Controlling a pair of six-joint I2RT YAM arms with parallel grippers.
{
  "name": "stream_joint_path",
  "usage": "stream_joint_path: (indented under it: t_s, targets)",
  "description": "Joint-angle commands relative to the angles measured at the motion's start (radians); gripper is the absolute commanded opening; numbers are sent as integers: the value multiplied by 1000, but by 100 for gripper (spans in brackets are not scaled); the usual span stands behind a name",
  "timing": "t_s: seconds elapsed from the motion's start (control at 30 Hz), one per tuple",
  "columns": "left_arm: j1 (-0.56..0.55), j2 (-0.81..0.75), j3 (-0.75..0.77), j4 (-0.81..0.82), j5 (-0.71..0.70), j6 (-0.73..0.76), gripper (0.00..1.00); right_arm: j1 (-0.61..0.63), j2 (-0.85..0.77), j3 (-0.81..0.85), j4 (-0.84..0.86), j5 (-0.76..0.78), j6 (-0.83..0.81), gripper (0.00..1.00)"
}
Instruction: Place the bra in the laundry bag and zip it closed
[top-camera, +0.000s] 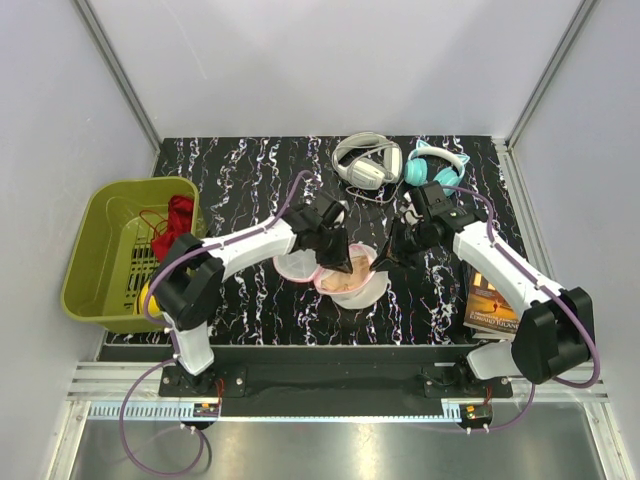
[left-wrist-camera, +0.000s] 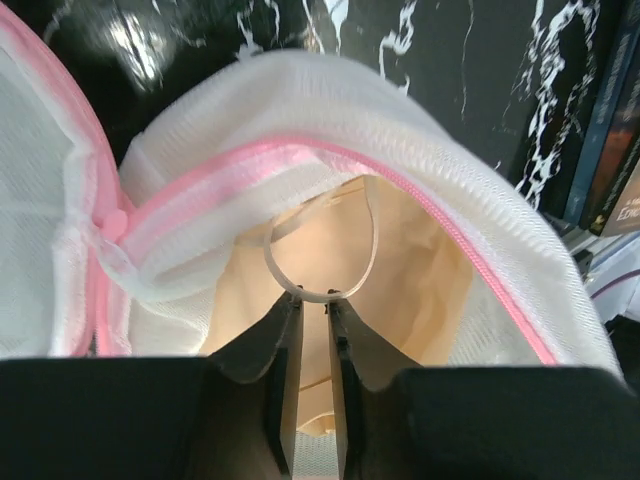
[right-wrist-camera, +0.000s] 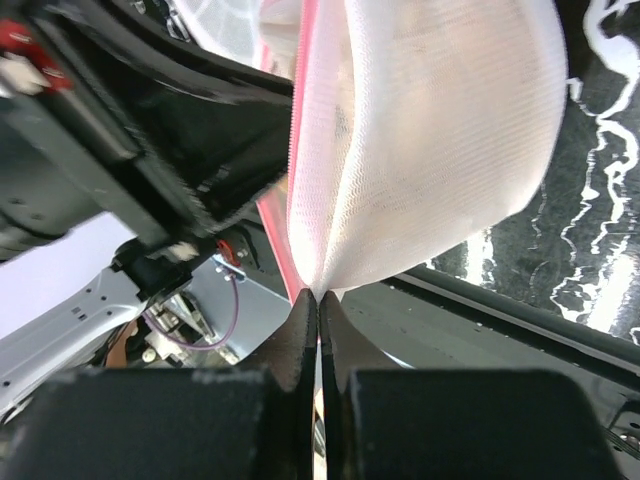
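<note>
Left wrist, my left claw (left-wrist-camera: 315, 298): pinching the bra (left-wrist-camera: 420, 260) strap — bra lies dead ahead, inside the bag (left-wrist-camera: 330, 90).
Right claw (right-wrist-camera: 318, 303): clamped on bag rim.

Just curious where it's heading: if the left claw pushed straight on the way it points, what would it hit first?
Probably the thin strap of the peach fabric bra, lying right at the tips of the left claw, then its padded cup inside the round white mesh laundry bag.
</note>
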Motion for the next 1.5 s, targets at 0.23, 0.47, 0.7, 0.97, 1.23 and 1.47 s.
stream_joint_path:
  t_s: [0.23, 0.47, 0.7, 0.97, 1.23, 1.47]
  targets:
    - [-66, 61, -33, 26, -60, 10, 18, -39, -52, 12, 62, -70, 37, 0]
    - [-17, -178, 30, -140, -169, 67, 56, -42, -67, -77, 108, -82, -4, 0]
    - [119, -352, -105, -261, -180, -38, 84, -44, -58, -103, 137, -124, -79, 0]
    - [284, -346, -277, -278, -255, -71, 81, -44, -59, -111, 154, -136, -99, 0]
    - [305, -179, -318, -122, -250, -68, 84, -44, -64, -127, 164, -139, -98, 0]
    - [337, -99, -341, 7, -247, -59, 60, -44, -78, -146, 164, -133, -99, 0]
